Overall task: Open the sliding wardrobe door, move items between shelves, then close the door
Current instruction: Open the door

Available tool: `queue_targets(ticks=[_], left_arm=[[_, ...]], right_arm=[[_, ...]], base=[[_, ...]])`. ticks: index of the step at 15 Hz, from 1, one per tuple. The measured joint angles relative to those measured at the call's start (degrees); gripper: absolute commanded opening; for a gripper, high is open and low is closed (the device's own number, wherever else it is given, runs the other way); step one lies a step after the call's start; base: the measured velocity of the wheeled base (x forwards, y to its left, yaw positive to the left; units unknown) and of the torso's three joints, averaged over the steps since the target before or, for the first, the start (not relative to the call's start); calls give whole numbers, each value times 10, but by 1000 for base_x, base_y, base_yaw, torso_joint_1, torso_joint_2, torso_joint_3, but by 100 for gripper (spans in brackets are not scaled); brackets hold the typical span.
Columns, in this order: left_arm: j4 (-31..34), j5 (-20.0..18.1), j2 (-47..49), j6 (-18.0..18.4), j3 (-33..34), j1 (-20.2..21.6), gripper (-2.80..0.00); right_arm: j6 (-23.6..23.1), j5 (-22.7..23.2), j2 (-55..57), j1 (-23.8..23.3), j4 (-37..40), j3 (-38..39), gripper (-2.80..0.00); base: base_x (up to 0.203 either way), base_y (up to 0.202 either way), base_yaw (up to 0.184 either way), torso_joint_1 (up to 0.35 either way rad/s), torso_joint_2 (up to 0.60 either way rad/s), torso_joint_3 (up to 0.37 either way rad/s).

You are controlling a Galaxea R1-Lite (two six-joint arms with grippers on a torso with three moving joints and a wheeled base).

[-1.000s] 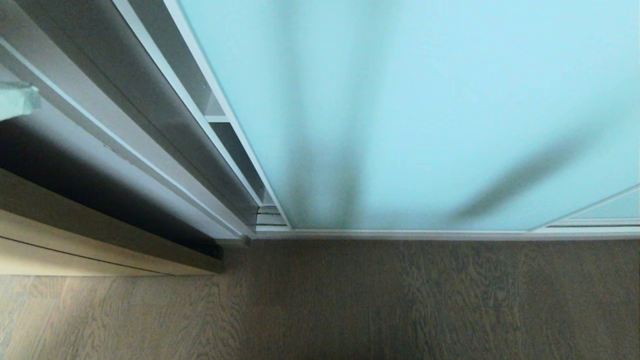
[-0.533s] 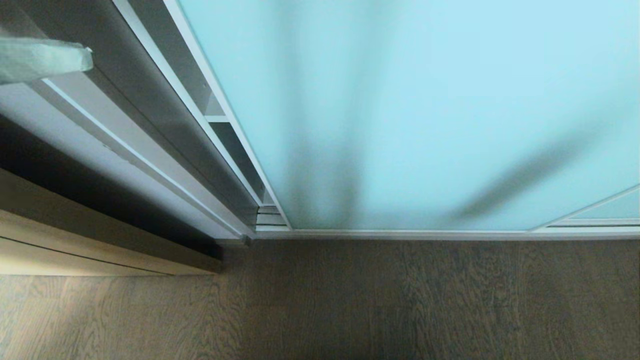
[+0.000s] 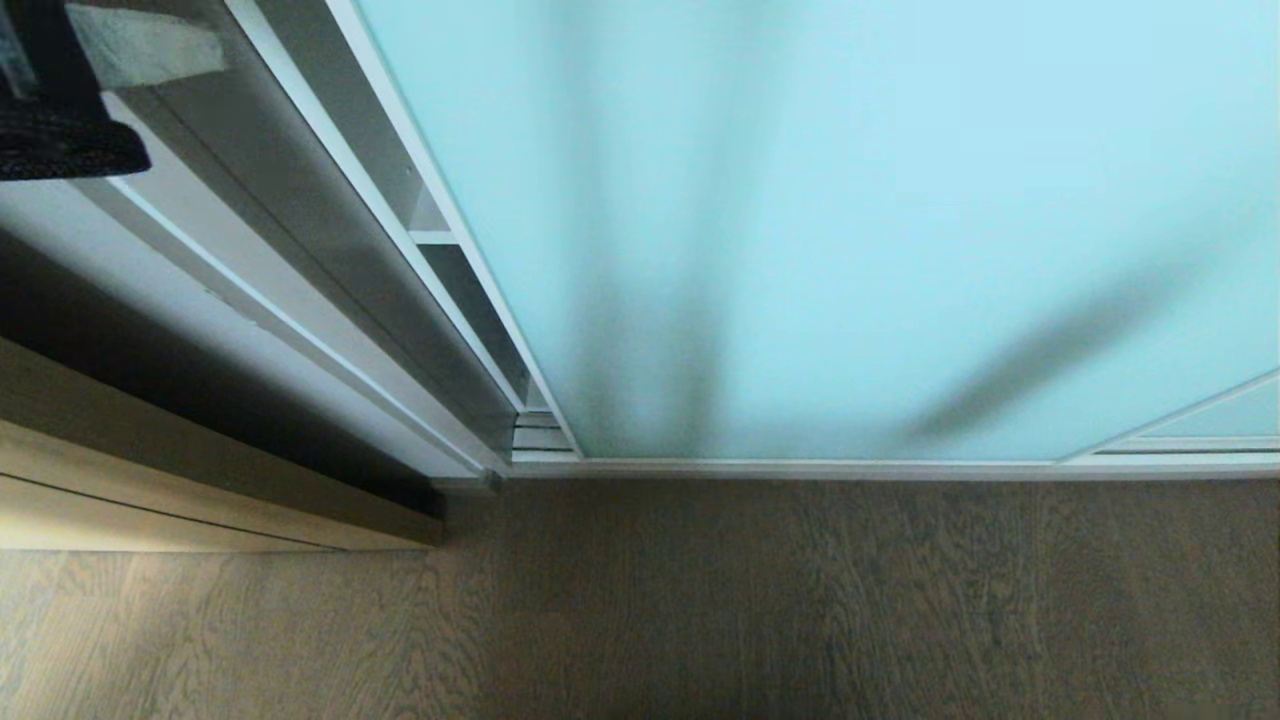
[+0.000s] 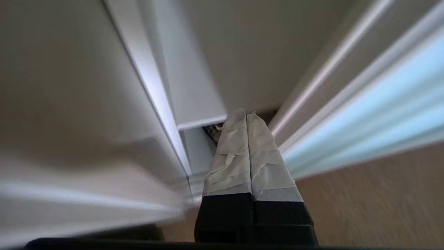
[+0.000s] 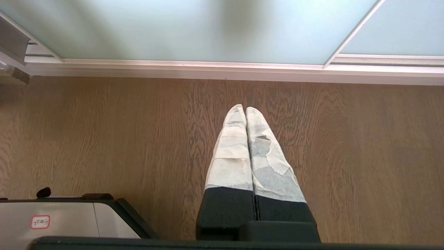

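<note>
The door (image 3: 850, 230), a pale aqua frosted panel, stood in its floor track, its left frame edge leaving a narrow gap to the white wardrobe wall. Through that gap one shelf (image 3: 433, 238) edge showed. No item could be identified with certainty; a small dark textured patch behind the left fingertips in the left wrist view was too little to name.

The left gripper (image 4: 246, 114) was raised beside the door's left edge, its taped fingers pressed together and empty, tips pointing into the gap. The right gripper (image 5: 245, 108) hung over the floor (image 5: 104, 139) in front of the door's bottom rail, fingers likewise pressed together and holding nothing.

Risks, as judged: the gap is narrow, so the fingers could catch on the frame or wardrobe wall instead of seating against the door edge. A push that slips off the slim frame could scrape the glass. Force off the track's line could bind the door.

A small red-bordered label (image 5: 40, 222) on the robot's base was unreadable.
</note>
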Motion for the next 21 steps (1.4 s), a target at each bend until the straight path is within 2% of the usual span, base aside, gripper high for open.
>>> queue_targets(ticks=[5,9,11,18,21], left_arm=[[-73,78,54,6,-3,-64,-280],[-142,110,99,22,-7,-74,-280],[-184,116,118,28,-7,-73,-280],[-269,127,164,60,-5,-73,-280],[-281,125,176,59,-5,-79,-280]], right_arm=[[0,0,0,0,0,0,-280],[0,0,0,0,0,0,-280],[0,0,0,0,0,0,-280],[0,0,0,0,0,0,-280],[0,0,1,0,0,0,-280]], base=[[0,0,0,0,0,0],[0,0,0,0,0,0],[0,0,0,0,0,0],[0,0,0,0,0,0],[0,0,0,0,0,0]])
